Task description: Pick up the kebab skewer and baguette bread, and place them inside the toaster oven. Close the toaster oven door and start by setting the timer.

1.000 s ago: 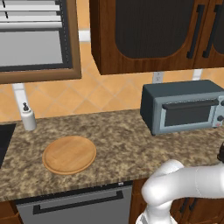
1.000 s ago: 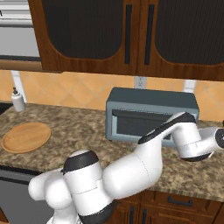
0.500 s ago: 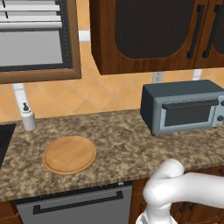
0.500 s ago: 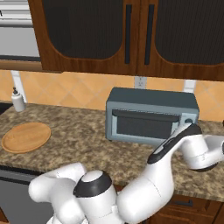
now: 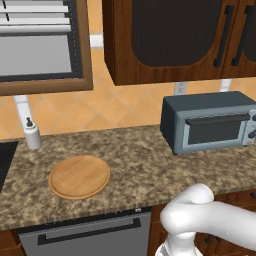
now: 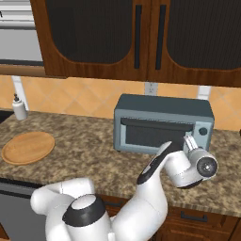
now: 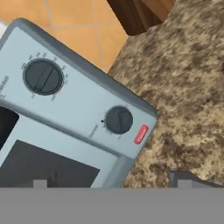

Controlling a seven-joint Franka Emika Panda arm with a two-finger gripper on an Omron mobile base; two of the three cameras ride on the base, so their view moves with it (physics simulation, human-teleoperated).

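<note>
The blue-grey toaster oven (image 5: 210, 127) (image 6: 162, 123) stands at the back of the granite counter, its door (image 5: 212, 131) (image 6: 155, 134) shut. My gripper (image 6: 187, 140) hovers just in front of the oven's right front side. In the hand view my gripper (image 7: 111, 183) is open, its fingertips (image 7: 40, 183) wide apart with nothing between them. That view looks at the control panel from close up, rolled sideways: a large knob (image 7: 43, 77), a smaller knob (image 7: 118, 119) and a red tab (image 7: 141, 134), with the dark door glass (image 7: 39, 168) beside them. The kebab skewer and the baguette bread are out of view.
A round wooden board (image 5: 79, 176) (image 6: 28, 147) lies bare on the counter's left part. A soap bottle (image 5: 32, 134) (image 6: 19, 108) stands against the back wall. Dark wall cabinets (image 6: 136, 37) hang above the oven. The counter's front edge runs just below my arm.
My arm has swung lower and the hand has drawn in toward the oven's right front. The oven and board have not moved.
</note>
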